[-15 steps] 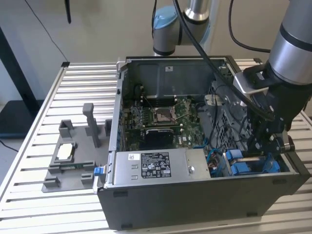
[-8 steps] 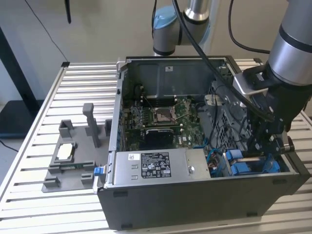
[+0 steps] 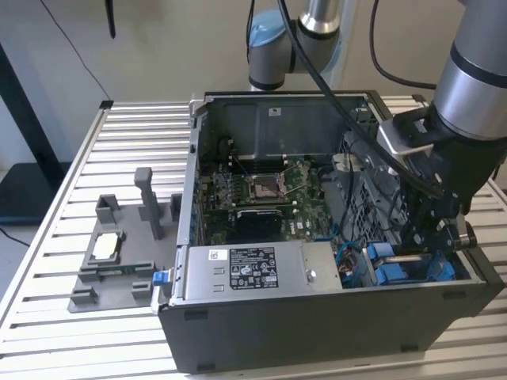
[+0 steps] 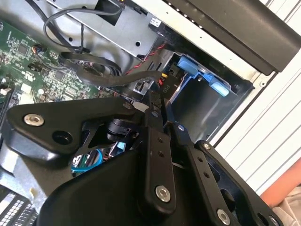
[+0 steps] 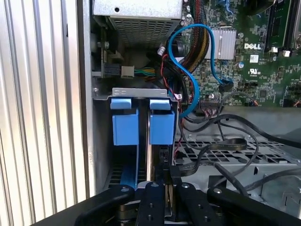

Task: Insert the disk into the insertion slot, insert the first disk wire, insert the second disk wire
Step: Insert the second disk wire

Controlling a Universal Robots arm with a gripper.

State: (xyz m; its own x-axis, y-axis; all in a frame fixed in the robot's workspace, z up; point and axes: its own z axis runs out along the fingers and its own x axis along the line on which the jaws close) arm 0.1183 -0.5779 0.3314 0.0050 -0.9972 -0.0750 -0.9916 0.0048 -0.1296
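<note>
— Where is the tool (image 3: 432,218) working?

— Down inside the open computer case (image 3: 333,317), at the corner of the case on the exterior view's right, nearest that camera. In both wrist views its black linkage arms crowd the foreground, and the two fingers (image 4: 157,106) are pressed close together on a small black cable connector (image 5: 165,170) with a flat dark cable trailing from it.

— So it is pinching the plug?

— That is my reading: the fingertips meet around the connector, with no gap showing between them. Holding it by the body keeps the plug's mating end pointed into the bay.

— And the insertion slot?

— The insertion slot (image 5: 117,175) is right in front of the fingers, against the case's side wall. Two blue plastic latch tabs (image 5: 125,127) stand side by side at its mouth, but no disk is seated in the bay yet; I judge the work to be at a wire step.

— What lies beyond?

— A light blue data cable (image 5: 188,52) loops from the bay towards the green motherboard (image 3: 265,194), and the silver power-supply box (image 3: 253,269) fills the case's near edge. Outside the case, on the slatted surface (image 3: 71,332), a grey fixture tray (image 3: 107,265) sits near the edge on the exterior view's left.
</note>
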